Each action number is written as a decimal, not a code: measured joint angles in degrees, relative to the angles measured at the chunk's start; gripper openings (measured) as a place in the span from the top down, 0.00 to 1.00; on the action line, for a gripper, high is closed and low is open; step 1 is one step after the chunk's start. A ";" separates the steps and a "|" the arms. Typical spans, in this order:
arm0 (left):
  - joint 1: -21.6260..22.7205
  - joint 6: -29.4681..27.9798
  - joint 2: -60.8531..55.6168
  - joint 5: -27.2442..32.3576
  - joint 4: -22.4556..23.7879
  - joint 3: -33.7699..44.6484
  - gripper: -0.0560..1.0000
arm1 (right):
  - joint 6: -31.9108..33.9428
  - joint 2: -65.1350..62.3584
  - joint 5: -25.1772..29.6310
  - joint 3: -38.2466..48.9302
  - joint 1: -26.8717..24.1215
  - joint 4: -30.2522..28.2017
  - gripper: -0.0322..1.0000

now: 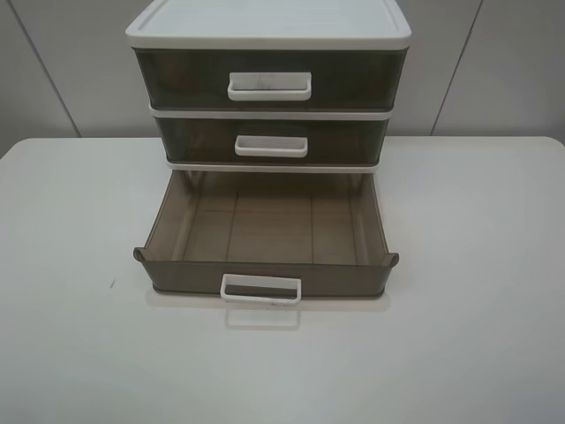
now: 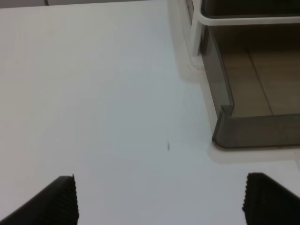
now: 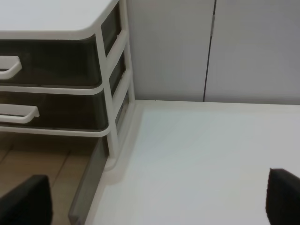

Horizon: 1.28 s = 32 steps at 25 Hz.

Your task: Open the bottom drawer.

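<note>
Exterior high view: we find the bottom drawer [image 1: 265, 231] pulled well out of the drawer unit [image 1: 269, 35], its empty smoky-brown tray filling the centre of the frame and its thin white handle [image 1: 260, 289] lying at lower centre, toward the table's [image 1: 71, 265] near edge. Above it, the middle drawer [image 1: 271, 140] and top drawer [image 1: 269, 79] sit closed in the upper centre. Neither arm shows in this view. In the left wrist frame the left gripper [image 2: 159, 199] has its dark fingertips [image 2: 63, 197] spread wide in the bottom corners, holding nothing, with the drawer's front corner at right. In the right wrist frame the right gripper [image 3: 154, 199] is likewise spread wide and empty, beside the unit's side at left. We judge the opening step essentially complete; the next move probably calls only for keeping both arms clear of the extended drawer.
</note>
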 joint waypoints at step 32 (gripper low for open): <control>0.00 0.00 0.00 0.00 0.00 0.00 0.27 | 0.04 -6.04 3.50 9.75 0.00 -0.24 0.20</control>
